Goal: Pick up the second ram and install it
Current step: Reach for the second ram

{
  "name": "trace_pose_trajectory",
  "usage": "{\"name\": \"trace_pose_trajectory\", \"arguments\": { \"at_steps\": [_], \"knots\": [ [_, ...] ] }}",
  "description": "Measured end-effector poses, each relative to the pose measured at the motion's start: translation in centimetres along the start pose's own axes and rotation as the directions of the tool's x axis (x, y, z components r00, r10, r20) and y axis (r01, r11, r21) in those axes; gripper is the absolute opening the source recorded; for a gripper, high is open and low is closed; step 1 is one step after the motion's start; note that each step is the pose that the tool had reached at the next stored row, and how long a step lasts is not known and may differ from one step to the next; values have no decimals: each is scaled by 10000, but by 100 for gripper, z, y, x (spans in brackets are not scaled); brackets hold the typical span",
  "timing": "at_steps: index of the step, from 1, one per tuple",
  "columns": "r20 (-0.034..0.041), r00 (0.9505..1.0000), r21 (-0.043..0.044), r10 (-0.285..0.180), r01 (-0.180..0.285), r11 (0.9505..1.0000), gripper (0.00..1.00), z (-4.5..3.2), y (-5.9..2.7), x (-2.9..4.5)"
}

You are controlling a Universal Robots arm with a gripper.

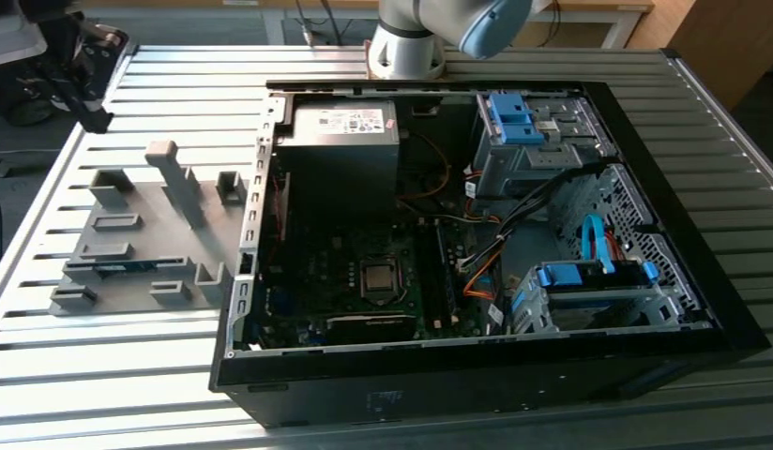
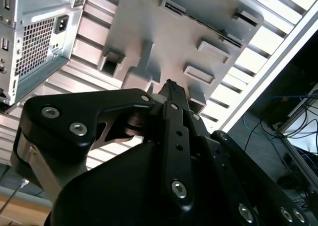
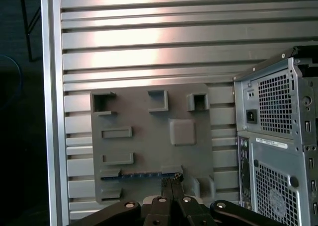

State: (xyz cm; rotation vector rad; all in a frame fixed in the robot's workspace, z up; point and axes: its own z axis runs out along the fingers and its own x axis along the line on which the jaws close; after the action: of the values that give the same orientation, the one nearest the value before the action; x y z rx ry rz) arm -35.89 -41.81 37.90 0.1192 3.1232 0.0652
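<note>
One grey fixture plate (image 1: 155, 246) lies on the slatted metal table (image 1: 112, 347) at the exterior view's left, studded with upright blocks and low slots. The second ram (image 1: 117, 266), a thin blue strip, sits in a low slot towards the plate's near edge, apart from the computer. Just beside the plate, further to the exterior view's right, the open computer case (image 1: 487, 398) lies on its side. It has the power supply (image 1: 342, 131) at its far end, the processor socket (image 1: 380, 278) in the middle of the motherboard and blue drive-bay latches (image 1: 518, 117) further right. The robot arm (image 1: 405, 42) rises behind the case. In both wrist views the gripper (image 3: 171, 182) hangs high above the plate. Its fingers (image 2: 174, 131) are pressed together and hold nothing. In the first wrist view the tips line up with one end of the blue strip.
</note>
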Motion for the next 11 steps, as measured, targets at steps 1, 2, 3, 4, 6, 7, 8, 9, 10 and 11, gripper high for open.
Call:
{"name": "trace_pose_trajectory", "arguments": {
  "at_steps": [1, 2, 3, 4, 6, 7, 8, 9, 10, 11],
  "knots": [
    [-1, 10000, 0, 0, 0, 10000, 11, 1, -10, 38],
    [0, 10000, -1, 1, -1, 10000, 11, 3, -17, 75],
    [-1, 10000, -1, 1, -1, 10000, 11, 4, -25, 113],
    [-4, 10000, 0, 1, -1, 10000, 11, 4, -34, 154],
    [-5, 10000, -1, 2, -2, 10000, 11, 6, -47, 227],
    [-6, 10000, -1, 2, -2, 10000, 11, 7, -51, 253],
    [-6, 10000, -1, 2, -2, 10000, 11, 7, -52, 257],
    [-6, 10000, -1, 1, -1, 10000, 11, 7, -52, 256],
    [-6, 10000, -1, 1, -1, 10000, 11, 7, -52, 257],
    [-7, 10000, -1, 1, -1, 10000, 11, 7, -52, 258]
  ]
}}
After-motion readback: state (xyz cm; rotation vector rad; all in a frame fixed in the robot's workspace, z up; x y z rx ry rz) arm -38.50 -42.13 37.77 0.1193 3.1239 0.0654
